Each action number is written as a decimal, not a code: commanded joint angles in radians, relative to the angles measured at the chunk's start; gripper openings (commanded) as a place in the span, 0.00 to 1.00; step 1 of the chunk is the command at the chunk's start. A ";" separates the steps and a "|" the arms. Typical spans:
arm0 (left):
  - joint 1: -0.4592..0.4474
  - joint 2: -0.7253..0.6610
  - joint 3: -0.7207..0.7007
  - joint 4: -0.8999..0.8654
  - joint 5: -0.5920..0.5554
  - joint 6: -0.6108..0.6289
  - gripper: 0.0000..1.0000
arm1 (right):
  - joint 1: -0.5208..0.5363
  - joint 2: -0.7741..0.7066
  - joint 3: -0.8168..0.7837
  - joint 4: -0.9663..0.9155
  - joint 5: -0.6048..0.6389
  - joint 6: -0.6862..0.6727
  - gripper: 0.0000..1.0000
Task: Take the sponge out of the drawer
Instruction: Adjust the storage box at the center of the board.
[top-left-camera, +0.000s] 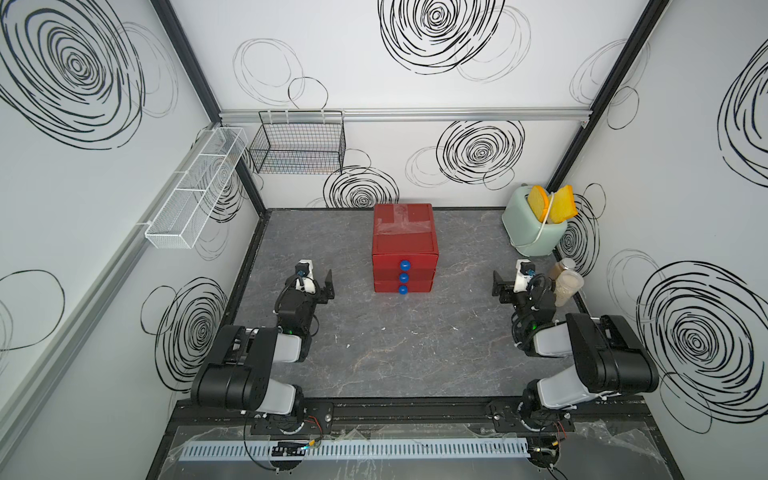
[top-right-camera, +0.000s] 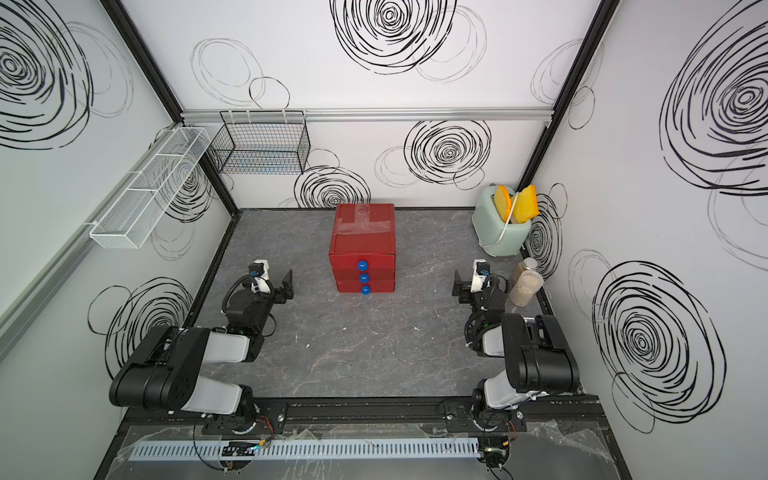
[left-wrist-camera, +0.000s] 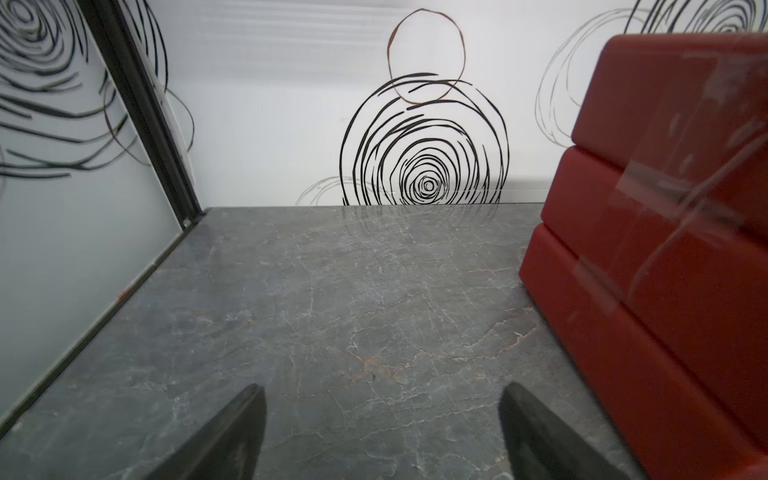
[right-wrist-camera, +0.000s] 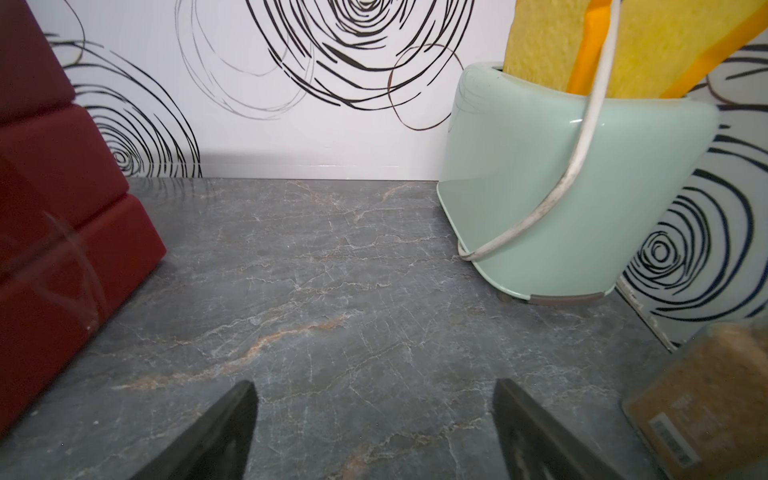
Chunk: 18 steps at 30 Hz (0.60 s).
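Overhead, swirled white walls enclose a grey marbled tabletop.

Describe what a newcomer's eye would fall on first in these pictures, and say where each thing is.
The red drawer chest stands in the middle, toward the back, its three blue knobs stacked down the closed front. In the far right corner a mint toaster holds two yellow slabs. Bold black swirls cover the white walls.

A mint toaster holding two yellow slices stands near two jars; wire baskets hang above.
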 joint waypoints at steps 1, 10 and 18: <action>-0.006 -0.133 0.077 -0.156 -0.109 -0.016 0.76 | 0.027 -0.118 0.156 -0.336 0.026 -0.011 0.82; -0.217 -0.402 0.428 -0.838 -0.291 -0.193 0.84 | 0.167 -0.316 0.470 -0.934 -0.335 0.082 0.67; -0.226 -0.278 0.677 -1.040 0.201 -0.260 0.83 | 0.252 -0.318 0.572 -0.954 -0.535 0.218 0.64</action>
